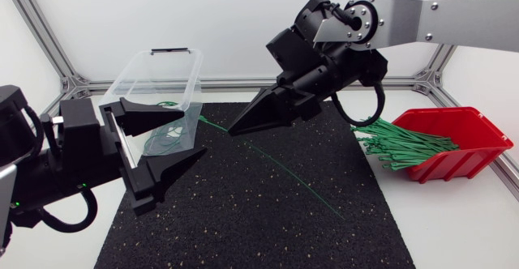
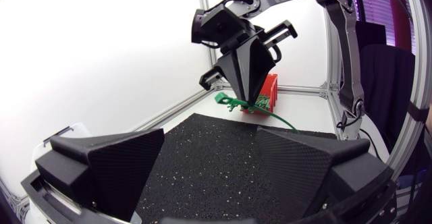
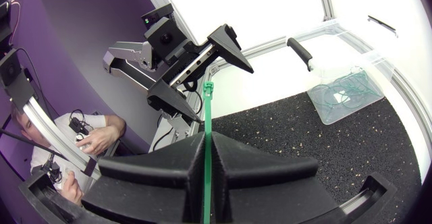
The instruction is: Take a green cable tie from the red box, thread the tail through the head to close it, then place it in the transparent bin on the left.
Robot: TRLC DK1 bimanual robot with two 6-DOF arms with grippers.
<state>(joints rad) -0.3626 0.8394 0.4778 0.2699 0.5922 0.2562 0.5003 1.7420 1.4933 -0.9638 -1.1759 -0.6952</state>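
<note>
Threading not yet begun
Our right gripper (image 1: 237,128), mid-frame, pinches the green cable tie (image 3: 208,116); our spread left gripper (image 1: 193,134), lower left, should next catch its head.

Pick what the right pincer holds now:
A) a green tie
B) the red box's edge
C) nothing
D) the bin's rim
A: the right pincer is shut on a green tie, whose head sticks out past the fingertips toward the open, empty left pincer.
</note>
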